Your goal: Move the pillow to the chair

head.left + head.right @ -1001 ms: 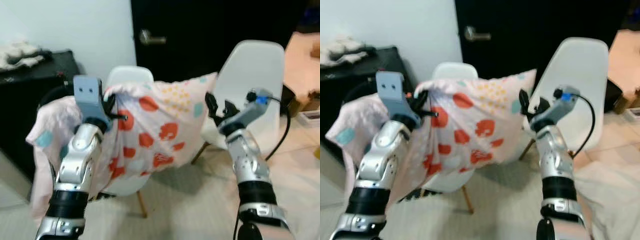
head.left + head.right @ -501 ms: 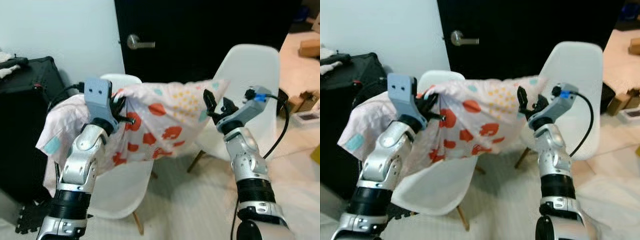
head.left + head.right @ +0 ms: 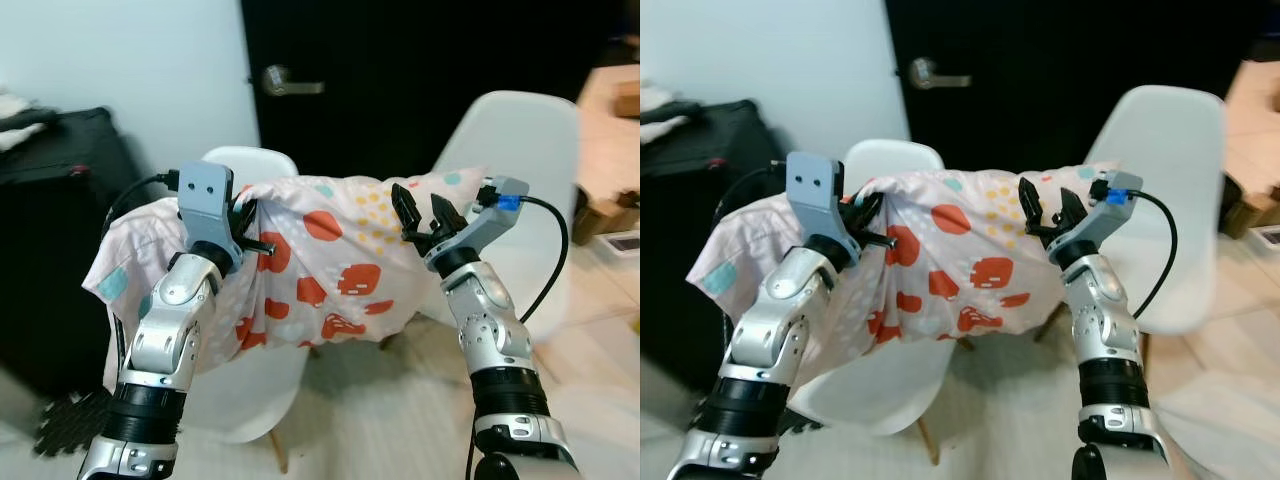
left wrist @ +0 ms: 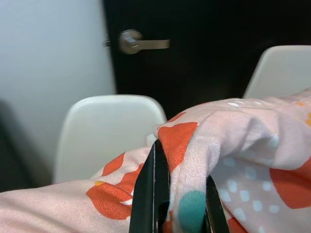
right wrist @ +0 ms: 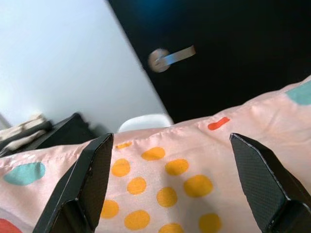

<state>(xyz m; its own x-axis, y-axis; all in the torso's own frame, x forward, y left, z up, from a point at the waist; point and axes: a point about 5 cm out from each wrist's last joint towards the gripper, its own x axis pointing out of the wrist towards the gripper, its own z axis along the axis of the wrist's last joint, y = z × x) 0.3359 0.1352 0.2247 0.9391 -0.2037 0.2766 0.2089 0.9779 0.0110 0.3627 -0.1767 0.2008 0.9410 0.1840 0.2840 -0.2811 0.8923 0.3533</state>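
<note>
A pink pillow (image 3: 340, 260) with red and yellow patches hangs in the air between my two arms, in front of a white chair (image 3: 245, 165). My left gripper (image 3: 252, 228) is shut on a fold of the pillow's upper left edge; the left wrist view shows the cloth pinched between the black fingers (image 4: 154, 194). My right gripper (image 3: 422, 212) is open, its fingers spread wide against the pillow's upper right end. In the right wrist view the pillow (image 5: 170, 194) lies between the two spread fingers (image 5: 85, 189). A second white chair (image 3: 530, 150) stands behind my right arm.
A black door with a lever handle (image 3: 290, 82) stands behind the chairs. A black case (image 3: 50, 240) sits against the wall at left, a dark mat (image 3: 70, 420) on the floor below it. Boxes (image 3: 615, 215) lie at the far right.
The camera has shifted. The pillow hangs slightly lower than before. My right gripper has come a little left along the pillow's right end. The left gripper keeps its hold.
</note>
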